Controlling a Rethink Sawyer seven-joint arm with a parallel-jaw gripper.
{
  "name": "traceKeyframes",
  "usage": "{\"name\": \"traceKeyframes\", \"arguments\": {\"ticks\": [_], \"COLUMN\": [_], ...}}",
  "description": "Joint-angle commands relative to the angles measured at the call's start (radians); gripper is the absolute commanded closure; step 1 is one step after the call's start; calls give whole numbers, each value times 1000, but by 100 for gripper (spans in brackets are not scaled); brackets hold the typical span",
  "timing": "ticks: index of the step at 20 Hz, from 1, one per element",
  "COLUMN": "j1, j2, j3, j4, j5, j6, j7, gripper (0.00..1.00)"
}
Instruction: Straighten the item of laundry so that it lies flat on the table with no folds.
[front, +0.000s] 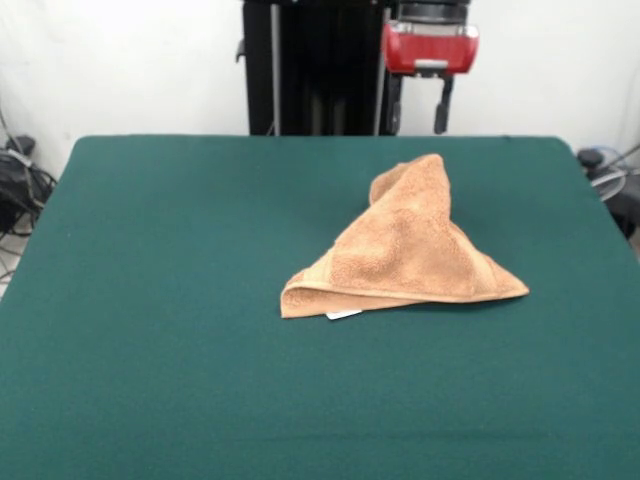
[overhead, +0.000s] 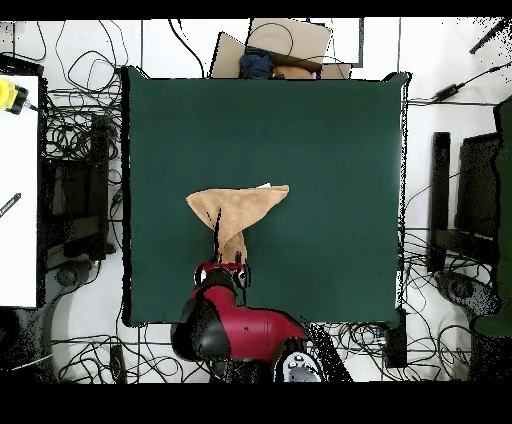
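1. The large rectangular table covered in dark green felt-like cloth (front: 150, 350) fills the front view; its nearest stretch, closest to the camera, is bare cloth.
2. Right of the table's middle lies the small light-brown terry-cloth towel (front: 405, 255), folded over itself into a rough triangle. Its wide base faces the camera and rests on the cloth; a doubled hem runs along that base.
3. A small white label (front: 343, 314) pokes out from under the towel's near edge, close to its left corner.
4. The towel narrows toward the table's far side, ending in a crumpled, raised peak that points at the robot.
5. Beyond that peak, at the table's far edge, hangs the red and black gripper (front: 418, 117). Its two dark fingers (front: 440, 110) point down and stand apart, holding nothing, clear of the towel.
6. In the overhead view the towel (overhead: 238, 212) lies near the table's (overhead: 330, 140) centre, its narrow end reaching toward the gripper (overhead: 222, 272) at the table's robot-side edge.
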Motion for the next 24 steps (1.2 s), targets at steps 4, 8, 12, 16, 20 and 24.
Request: {"name": "traceKeyframes", "arguments": {"ticks": [4, 8, 12, 16, 20, 24], "j1": [12, 58, 108, 95, 100, 102], "j2": [-189, -243, -160, 77, 171, 206], "j3": [120, 93, 93, 147, 167, 176], "j4": [114, 152, 130, 10, -68, -98], "j5": [119, 187, 255, 226, 209, 203], "j6": [52, 87, 37, -134, -195, -208], "j7": [357, 369, 383, 386, 379, 360], "gripper": [0, 0, 0, 0, 0, 0]}}
